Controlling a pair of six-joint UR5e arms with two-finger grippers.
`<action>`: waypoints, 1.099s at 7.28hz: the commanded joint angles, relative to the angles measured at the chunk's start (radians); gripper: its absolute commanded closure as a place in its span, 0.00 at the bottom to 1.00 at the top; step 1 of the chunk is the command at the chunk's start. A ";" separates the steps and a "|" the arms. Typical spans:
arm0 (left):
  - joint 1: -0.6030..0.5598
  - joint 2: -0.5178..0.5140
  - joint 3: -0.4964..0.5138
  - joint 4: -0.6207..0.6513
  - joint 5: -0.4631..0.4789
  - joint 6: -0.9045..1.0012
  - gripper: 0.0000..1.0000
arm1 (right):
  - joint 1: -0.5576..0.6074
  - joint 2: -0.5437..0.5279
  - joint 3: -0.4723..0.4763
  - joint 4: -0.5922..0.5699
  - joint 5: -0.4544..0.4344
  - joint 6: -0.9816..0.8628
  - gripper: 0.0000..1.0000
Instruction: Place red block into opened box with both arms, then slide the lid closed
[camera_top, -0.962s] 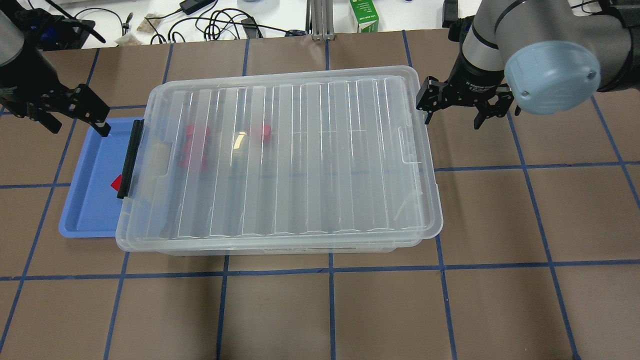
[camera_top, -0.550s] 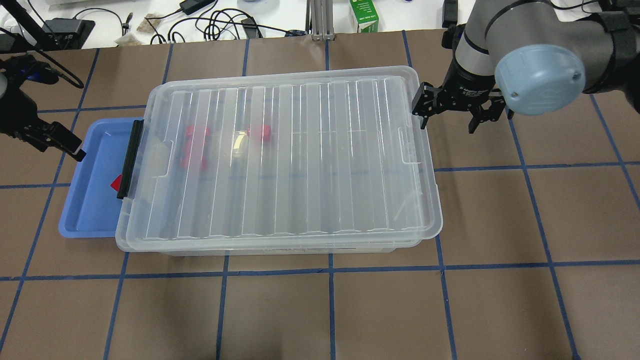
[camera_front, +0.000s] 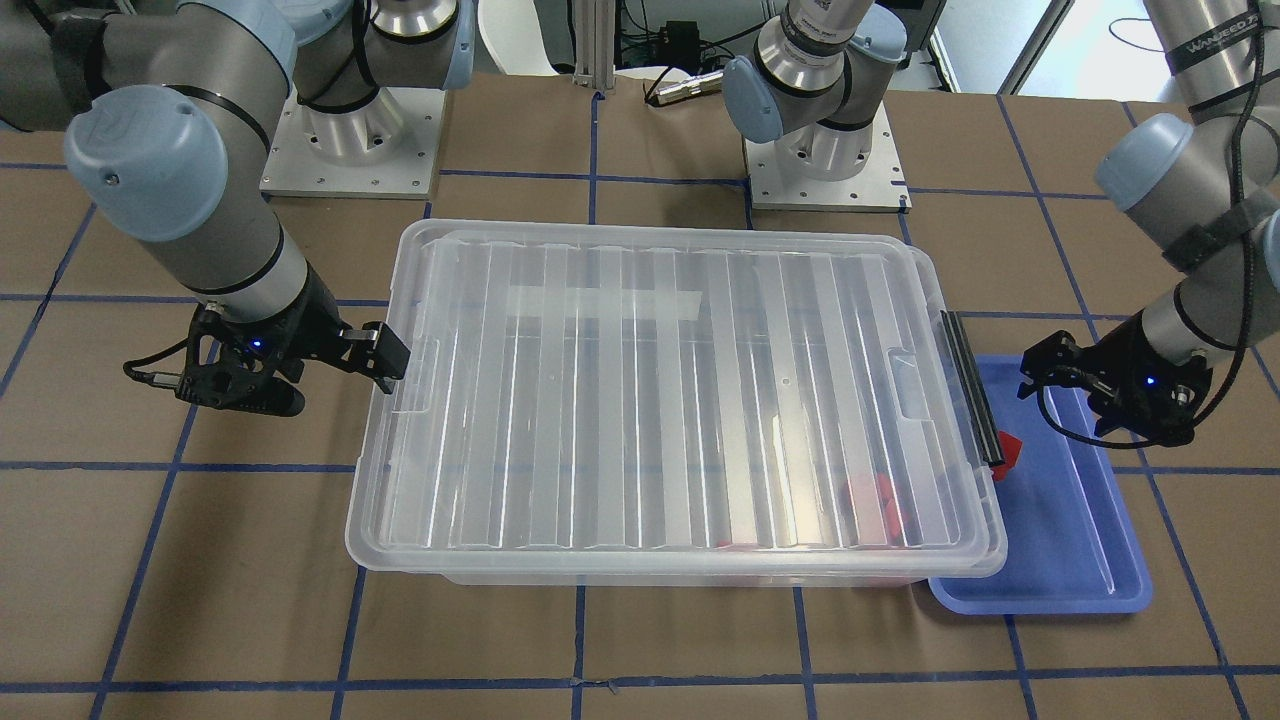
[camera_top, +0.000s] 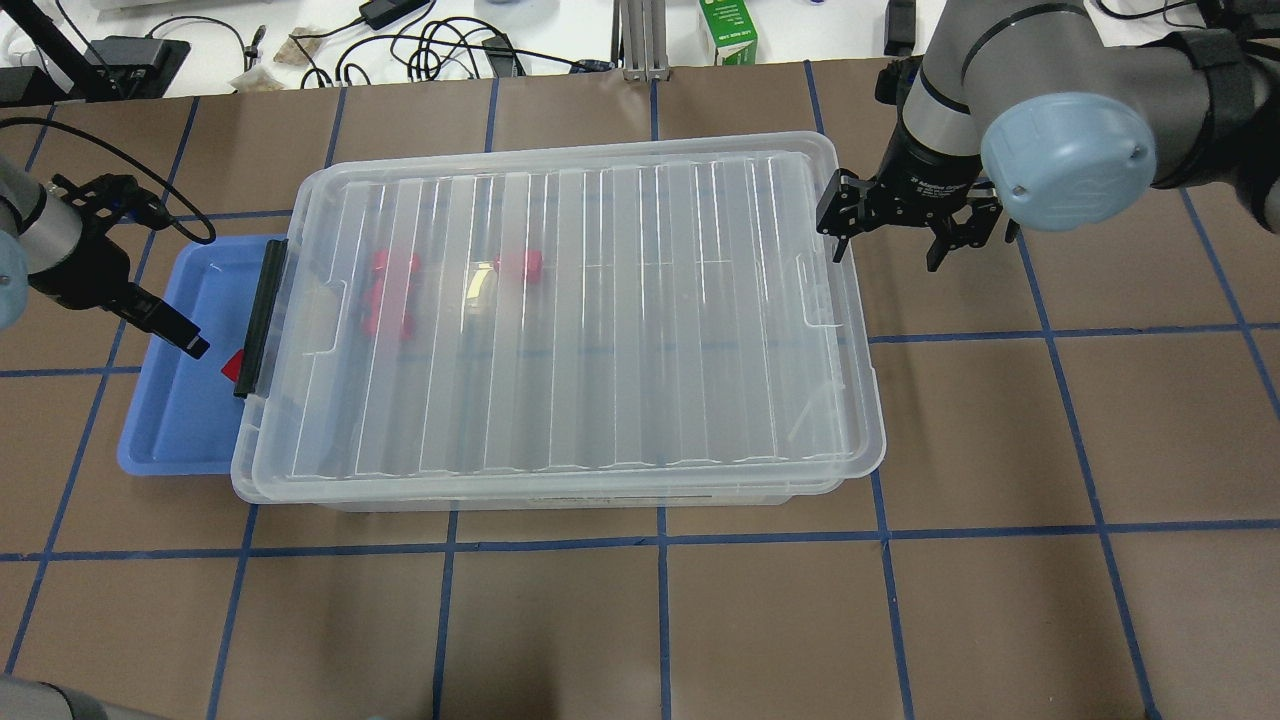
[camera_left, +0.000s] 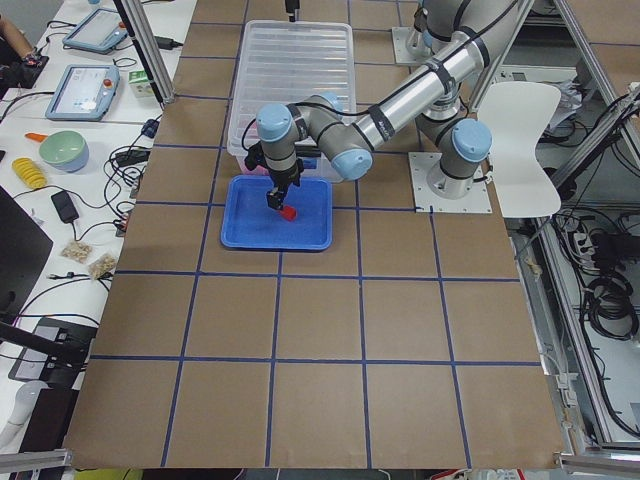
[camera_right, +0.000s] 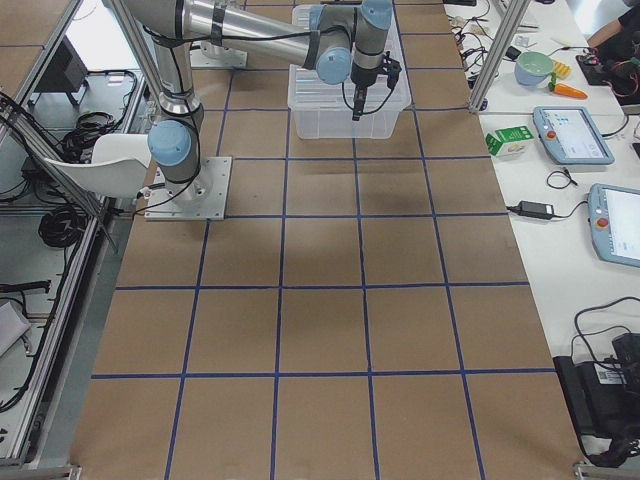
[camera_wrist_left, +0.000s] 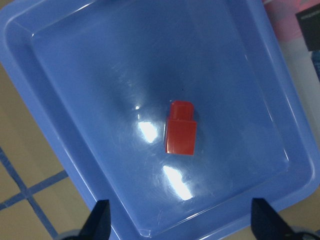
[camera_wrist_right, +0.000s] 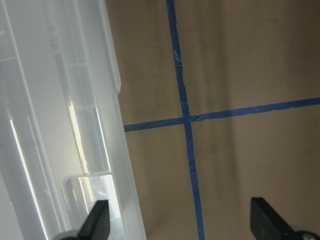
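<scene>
Front camera: the lid (camera_front: 660, 400) lies over the box (camera_front: 650, 577), covering nearly all of it and sitting a little askew. My right end effector (camera_front: 325, 372) hangs just off one end of the box, with one finger close to the rim. At the other end a blue tray (camera_front: 1090, 575) sits on the bench (camera_front: 200, 600), and from here the box's rim overlaps its edge. The red block (camera_front: 1010, 452) lies in that tray, outside the box, right beside a black strip (camera_front: 975, 390) along the box's end. My left end effector (camera_front: 1100, 395) hovers over the tray.

Overhead: blurred red shapes (camera_top: 390, 290) show through the lid near the tray end. The right end effector is spread wide with nothing between its fingers, one by the lid's edge and the other over bare bench.

Left side camera: the left end effector points down, well above the block. They do not touch.

Right side camera: the right end effector hangs at the near end of the box. It is too small to judge more.

Left wrist: fingers wide apart and empty, with the block lying flat in the middle of the tray below.

Right wrist: fingers wide apart and empty, one over the box's rim and one over the bench near a cross of blue tape (camera_wrist_right: 187, 120).
</scene>
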 joint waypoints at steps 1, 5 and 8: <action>0.004 -0.029 -0.047 0.088 -0.043 0.034 0.00 | -0.001 0.013 0.001 -0.001 -0.002 -0.003 0.00; 0.005 -0.101 -0.092 0.166 -0.043 0.020 0.00 | -0.001 0.027 0.001 -0.004 -0.002 -0.004 0.00; 0.004 -0.109 -0.093 0.175 -0.036 -0.103 0.00 | -0.001 0.035 0.001 -0.006 -0.007 -0.006 0.00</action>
